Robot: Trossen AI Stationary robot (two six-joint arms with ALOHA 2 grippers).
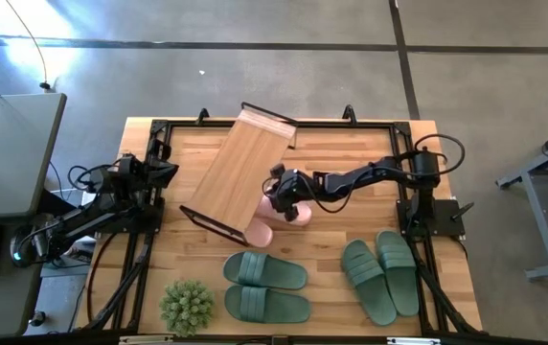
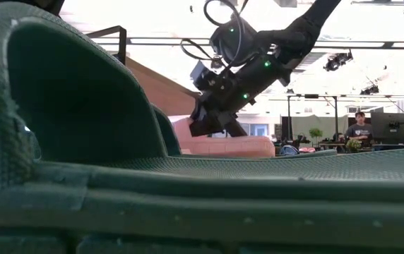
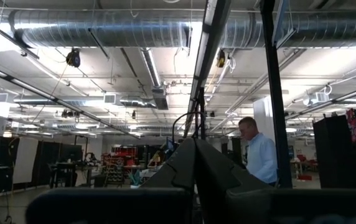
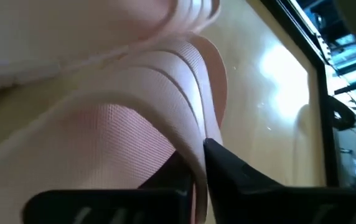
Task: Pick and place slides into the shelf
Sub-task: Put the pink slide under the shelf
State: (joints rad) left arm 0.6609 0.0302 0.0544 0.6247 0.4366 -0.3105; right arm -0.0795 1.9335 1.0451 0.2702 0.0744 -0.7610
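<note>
The shelf [image 1: 239,171], a bamboo board on a black frame, stands askew at the table's middle. One pink slide [image 1: 260,233] lies at its near end, partly under the board. A second pink slide [image 1: 298,213] lies beside the shelf's right edge, with my right gripper [image 1: 282,199] starting to open at its strap. Two green pairs [image 1: 264,287] [image 1: 381,273] lie flat on their soles near the front edge. My left gripper [image 3: 195,163] is folded back at the table's left edge, shut and tilted up toward the ceiling. My right gripper has the free edge of the pink slide's strap [image 4: 195,148] between its two fingers, one finger [image 4: 165,182] on the strap's inner face and the other [image 4: 234,171] outside. It slants down from the table's right side. The slide's sole [image 2: 230,147] lies low by the table.
A spiky green plant ball [image 1: 186,307] sits at the front left. The low view is mostly filled by a green slide [image 2: 82,127] close to that camera. A black frame [image 1: 403,172] runs round the table. People show in the room behind.
</note>
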